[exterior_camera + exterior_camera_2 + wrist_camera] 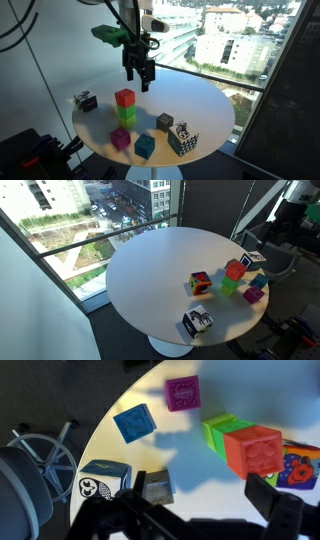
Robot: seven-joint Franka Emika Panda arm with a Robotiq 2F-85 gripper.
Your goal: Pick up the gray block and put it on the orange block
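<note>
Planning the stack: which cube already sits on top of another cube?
The orange block: it rests on the green cube, which sits on a lime green one, while the gray block and the others stand directly on the table.

Bright window daylight, wrist view perhaps blurred

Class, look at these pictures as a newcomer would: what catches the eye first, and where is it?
The orange block stands out first, stacked on two green cubes on the round white table. Above them hangs the gripper, open and empty. The gray block sits alone on the table next to a black-and-white patterned cube.
</note>
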